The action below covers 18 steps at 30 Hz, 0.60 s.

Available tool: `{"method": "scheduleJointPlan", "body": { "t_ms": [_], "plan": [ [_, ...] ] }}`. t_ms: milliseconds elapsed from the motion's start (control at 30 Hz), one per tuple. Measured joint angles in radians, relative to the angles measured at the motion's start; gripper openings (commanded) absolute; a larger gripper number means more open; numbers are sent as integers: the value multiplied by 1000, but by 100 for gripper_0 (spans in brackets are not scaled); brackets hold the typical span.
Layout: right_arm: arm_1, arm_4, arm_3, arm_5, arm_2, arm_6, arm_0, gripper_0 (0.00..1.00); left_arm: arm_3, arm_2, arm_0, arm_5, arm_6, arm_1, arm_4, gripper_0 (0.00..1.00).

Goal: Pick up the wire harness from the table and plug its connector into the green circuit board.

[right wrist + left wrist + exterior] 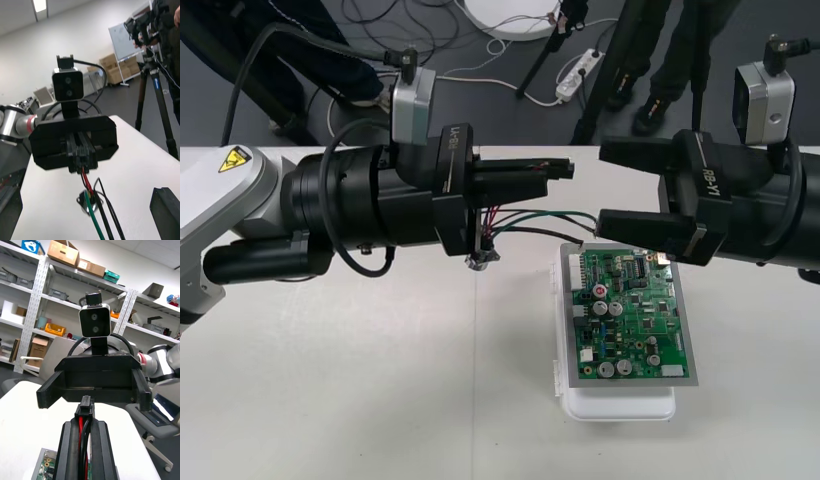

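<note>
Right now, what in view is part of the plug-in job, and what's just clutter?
Job:
- wire harness, held above the table
- left gripper, shut on it
- right gripper, open, facing the left one
- green circuit board on white base

Clutter:
- power strip on the floor
- tripod
</note>
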Motion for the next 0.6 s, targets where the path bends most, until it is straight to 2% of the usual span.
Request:
{"method": "scheduleJointPlan", "body": {
  "t_ms": [267, 433, 600],
  "plan": [
    [-192, -11, 14, -32, 0, 0, 23, 100, 0, 0, 51, 0, -5, 8, -22, 0],
    [-236, -10, 105, -161, 0, 0, 25, 100, 0, 0, 80, 0, -11, 15, -44, 0],
    [-265, 64, 163, -234, 0, 0, 25, 100, 0, 0, 97, 0, -26, 17, -74, 0]
  ]
}}
